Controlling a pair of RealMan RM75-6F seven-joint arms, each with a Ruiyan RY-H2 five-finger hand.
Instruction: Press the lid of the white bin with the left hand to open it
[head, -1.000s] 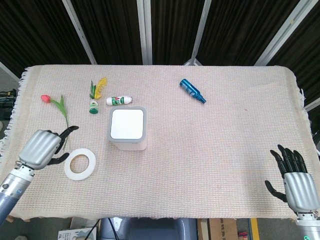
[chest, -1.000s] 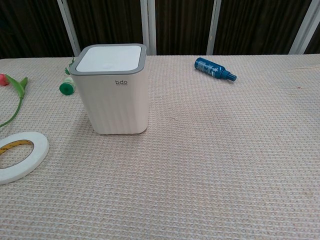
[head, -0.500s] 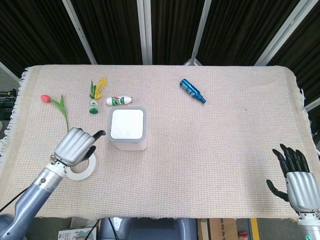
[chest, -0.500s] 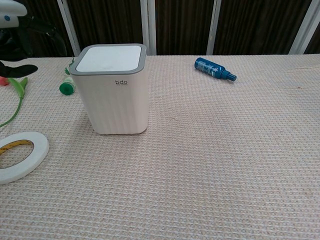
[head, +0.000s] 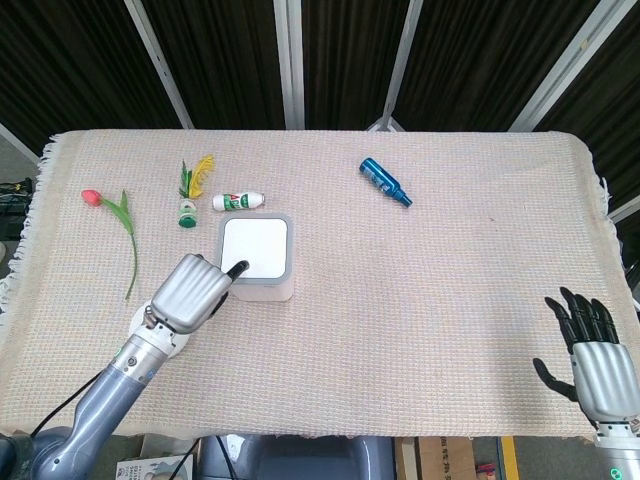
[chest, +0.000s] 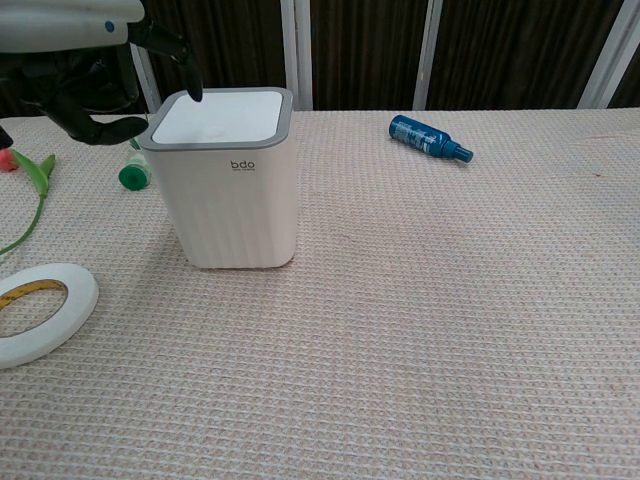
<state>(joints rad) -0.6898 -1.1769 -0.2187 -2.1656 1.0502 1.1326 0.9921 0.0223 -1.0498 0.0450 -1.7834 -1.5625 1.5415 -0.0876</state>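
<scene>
White and grey-rimmed, the bin (head: 257, 257) stood on the woven cloth (head: 450, 260) left of the middle, its lid (chest: 218, 115) flat and not yet sprung. The left hand (head: 194, 291) hung at the lid's near-left corner, fingers curled in, one dark fingertip (chest: 192, 92) extended just over the rim, gripping nothing. A press landing that far off-centre might have struck the grey rim instead of the lid, or tipped the light bin toward the tape roll (chest: 40, 308). The right hand (head: 592, 352) rested well apart, fingers spread and empty

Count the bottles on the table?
3: a blue bottle lying right of the white bin; a small white bottle just behind the bin; a small green-capped bottle left of that. None seem hidden.
</scene>
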